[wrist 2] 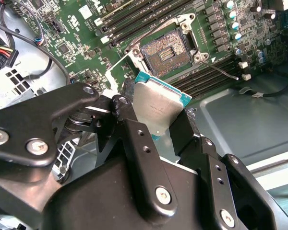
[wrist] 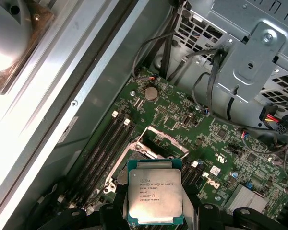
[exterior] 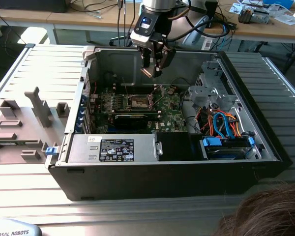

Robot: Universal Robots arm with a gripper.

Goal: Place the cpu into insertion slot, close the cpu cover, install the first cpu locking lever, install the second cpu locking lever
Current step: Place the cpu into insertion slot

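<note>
Claw (exterior: 151,72) is clenched on the chip (wrist: 155,196), pinching it by two opposite edges, with the metal lid facing both wrist cameras. It hangs inside the open computer case (exterior: 113,64), which lies on the desk (exterior: 137,211). The chip is well above the green board (wrist: 221,143) and touches nothing but the claw. Socket (wrist 2: 165,50) is bare: dark pin field showing, nothing seated. Cover (wrist: 169,142) is swung up on its hinge, so the opening is free. A thin wire lever (wrist 2: 224,73) sticks out beside the socket, unlatched. Key relation: the socket lies below the chip and a little toward the exterior view's left of it, with a clear gap between. In the second wrist view the chip's far corner overlaps the raised cover's edge; I'd judge that's line of sight, not contact. Chip's edges look turned somewhat against the socket's sides, and its face looks tipped rather than parallel to the board, so I'd say it isn't lined up yet. Placement underway, nothing seated; cover open, no lever latched that I can see.
</note>
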